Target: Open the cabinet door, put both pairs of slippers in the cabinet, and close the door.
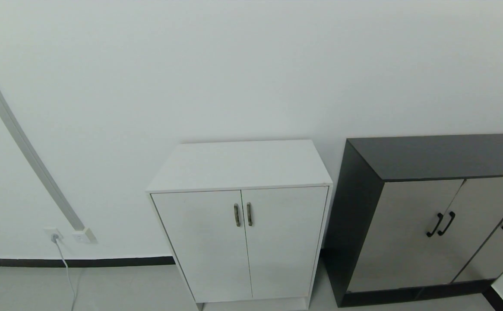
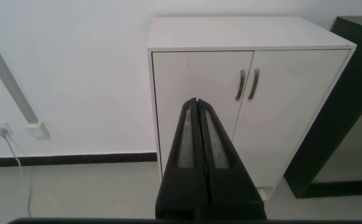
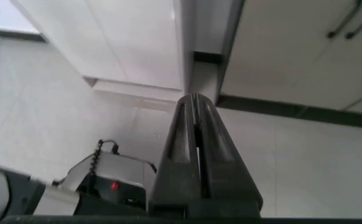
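A white two-door cabinet stands against the wall with both doors shut; two metal handles sit side by side at the middle seam. In the left wrist view the same cabinet is ahead, and my left gripper is shut with nothing in it, some way in front of the left door. My right gripper is also shut and empty, held well back from the cabinets and pointing toward the gap between the white cabinet's base and the dark cabinet.
A black cabinet with grey doors and black handles stands right beside the white one. A wall socket with a cable and a slanted conduit are on the left wall. Grey floor lies in front.
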### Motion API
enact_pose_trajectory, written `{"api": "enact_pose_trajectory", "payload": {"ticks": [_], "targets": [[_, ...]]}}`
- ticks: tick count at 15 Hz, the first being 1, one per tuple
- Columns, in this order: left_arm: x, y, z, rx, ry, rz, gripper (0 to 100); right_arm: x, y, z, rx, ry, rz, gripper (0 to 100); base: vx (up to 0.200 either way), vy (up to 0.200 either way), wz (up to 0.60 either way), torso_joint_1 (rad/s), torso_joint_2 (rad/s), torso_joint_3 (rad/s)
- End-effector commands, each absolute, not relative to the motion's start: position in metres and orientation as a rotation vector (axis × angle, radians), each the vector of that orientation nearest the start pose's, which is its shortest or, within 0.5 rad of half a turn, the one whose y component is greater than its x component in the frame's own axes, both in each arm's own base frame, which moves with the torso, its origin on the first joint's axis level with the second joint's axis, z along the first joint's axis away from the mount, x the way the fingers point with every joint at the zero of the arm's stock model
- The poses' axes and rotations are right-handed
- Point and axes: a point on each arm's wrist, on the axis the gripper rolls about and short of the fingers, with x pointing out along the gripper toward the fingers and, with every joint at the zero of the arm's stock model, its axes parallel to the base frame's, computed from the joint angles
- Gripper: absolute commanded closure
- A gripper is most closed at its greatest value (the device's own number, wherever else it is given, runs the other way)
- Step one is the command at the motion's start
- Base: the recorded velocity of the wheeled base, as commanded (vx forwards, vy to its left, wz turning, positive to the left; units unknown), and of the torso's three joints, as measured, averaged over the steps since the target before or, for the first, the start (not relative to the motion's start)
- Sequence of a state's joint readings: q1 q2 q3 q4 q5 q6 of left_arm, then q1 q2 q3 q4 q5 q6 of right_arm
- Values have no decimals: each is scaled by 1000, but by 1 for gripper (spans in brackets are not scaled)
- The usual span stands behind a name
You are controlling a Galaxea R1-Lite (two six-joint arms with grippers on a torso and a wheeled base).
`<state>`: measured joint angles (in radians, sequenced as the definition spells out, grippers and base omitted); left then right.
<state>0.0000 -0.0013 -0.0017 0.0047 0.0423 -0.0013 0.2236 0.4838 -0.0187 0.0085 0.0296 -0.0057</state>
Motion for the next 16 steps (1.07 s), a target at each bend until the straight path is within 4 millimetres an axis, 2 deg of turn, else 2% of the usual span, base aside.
{"api": "enact_pose_trajectory", "payload": {"ticks": [1,4,7,12,16], "targets": [[-23,1,75,-1,3,43,100,12,4,77,-55,463,267,100,0,0,0,0,0,0],[-23,1,75,-3,3,43,100,10,2,78,-45,428,217,100,0,0,0,0,0,0],[-23,1,75,-1,3,43,100,-1,0,78,-12,288,79,100,0,0,0,0,0,0],[-23,1,75,-3,3,43,100,-17,0,76,-6,86,68,100,0,0,0,0,0,0],[-23,1,75,-3,3,43,100,-18,0,76,-1,69,55,100,0,0,0,0,0,0]]}}
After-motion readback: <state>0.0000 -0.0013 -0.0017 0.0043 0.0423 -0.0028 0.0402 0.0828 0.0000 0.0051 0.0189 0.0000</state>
